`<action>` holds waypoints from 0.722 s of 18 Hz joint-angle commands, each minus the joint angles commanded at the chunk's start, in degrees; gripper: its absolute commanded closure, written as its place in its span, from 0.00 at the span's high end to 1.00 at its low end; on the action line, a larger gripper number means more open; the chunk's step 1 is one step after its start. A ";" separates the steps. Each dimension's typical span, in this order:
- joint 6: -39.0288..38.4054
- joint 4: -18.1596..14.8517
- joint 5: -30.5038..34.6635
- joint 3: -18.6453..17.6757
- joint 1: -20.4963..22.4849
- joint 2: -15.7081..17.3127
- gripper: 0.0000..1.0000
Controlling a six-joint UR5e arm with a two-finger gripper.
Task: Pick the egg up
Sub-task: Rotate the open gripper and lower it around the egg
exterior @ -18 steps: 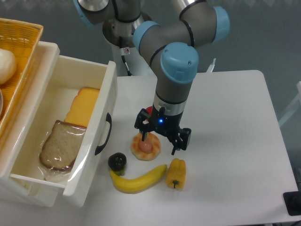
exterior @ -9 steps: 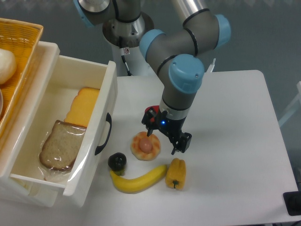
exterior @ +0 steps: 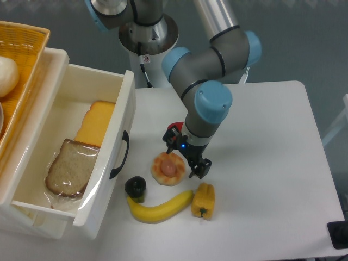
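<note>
A white, egg-like rounded thing [exterior: 4, 75] lies in the yellow basket [exterior: 27, 41] at the far left edge, partly cut off by the frame. My gripper [exterior: 185, 157] hangs low over the table's middle, far from it. Its jaws are open and empty, set diagonally, with one finger [exterior: 171, 143] at the upper edge of a round orange disc with a pink centre [exterior: 168, 168] and the other finger [exterior: 199, 169] to the disc's right. A red object [exterior: 174, 128] shows partly behind the gripper.
An open white drawer [exterior: 122, 117] at the left holds wrapped bread [exterior: 68, 168] and a yellow slice [exterior: 95, 122]. A black round item [exterior: 135, 186], a banana [exterior: 159, 206] and a yellow pepper [exterior: 204, 199] lie in front of the disc.
The gripper has turned about its wrist, so the open fingers now stand diagonally, and it has come down lower beside the disc. Nothing has been grasped.
</note>
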 joint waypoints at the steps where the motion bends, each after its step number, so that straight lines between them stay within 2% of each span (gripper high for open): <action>1: -2.27 -0.09 -0.18 0.00 0.44 0.09 1.00; 4: -9.13 0.09 -1.23 -0.18 0.88 0.26 1.00; 9: -23.80 0.61 -7.20 0.61 1.23 -0.26 1.00; 13: -25.24 1.40 -8.00 0.62 0.88 -1.41 1.00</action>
